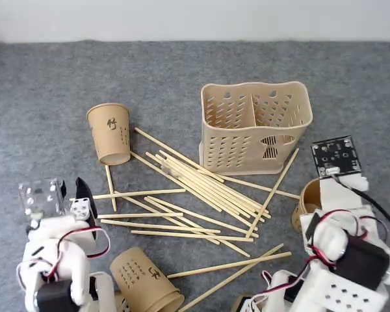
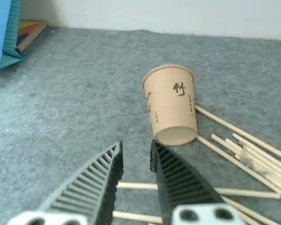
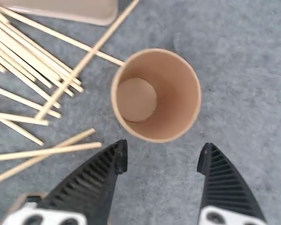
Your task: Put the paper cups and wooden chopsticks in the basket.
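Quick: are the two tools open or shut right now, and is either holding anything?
Left tool: open a little, holding nothing.
Right tool: open wide, holding nothing, close to a paper cup.

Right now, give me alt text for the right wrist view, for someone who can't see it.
A paper cup faces the camera mouth-first, its inner base visible, just beyond the right arm's open jaws. Loose wooden chopsticks lie scattered on grey carpet beside it, with a corner of the basket beyond them.
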{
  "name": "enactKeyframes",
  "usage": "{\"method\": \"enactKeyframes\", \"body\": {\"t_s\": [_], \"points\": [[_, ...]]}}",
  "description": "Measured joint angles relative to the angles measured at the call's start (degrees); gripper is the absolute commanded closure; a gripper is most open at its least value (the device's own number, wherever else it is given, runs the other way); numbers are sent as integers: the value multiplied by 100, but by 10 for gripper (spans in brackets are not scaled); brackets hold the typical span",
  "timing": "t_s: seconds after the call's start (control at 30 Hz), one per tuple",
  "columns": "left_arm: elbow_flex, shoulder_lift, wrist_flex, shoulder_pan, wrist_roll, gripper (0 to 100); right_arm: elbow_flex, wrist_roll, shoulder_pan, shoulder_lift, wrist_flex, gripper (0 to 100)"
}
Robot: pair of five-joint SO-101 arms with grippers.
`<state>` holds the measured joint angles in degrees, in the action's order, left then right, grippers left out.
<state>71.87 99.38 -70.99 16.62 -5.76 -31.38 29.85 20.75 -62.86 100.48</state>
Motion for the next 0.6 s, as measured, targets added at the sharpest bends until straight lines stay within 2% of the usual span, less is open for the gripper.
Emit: {"method": "enactKeyframes", "body": {"t_s": [0.1, 0.23, 0.37, 0.6], "points": [[-387, -774, -44, -9, 123, 906, 0, -387, -413, -35, 0, 743], [-1284, -2048, -308, 149, 158, 906, 0, -1064, -1371, -105, 0, 743], [-2022, -2963, -369, 809, 158, 903, 0, -1829, -2690, -114, 0, 742], [-2303, -3086, -369, 2163, 158, 902, 0, -3253, -5407, -114, -35, 741]]}}
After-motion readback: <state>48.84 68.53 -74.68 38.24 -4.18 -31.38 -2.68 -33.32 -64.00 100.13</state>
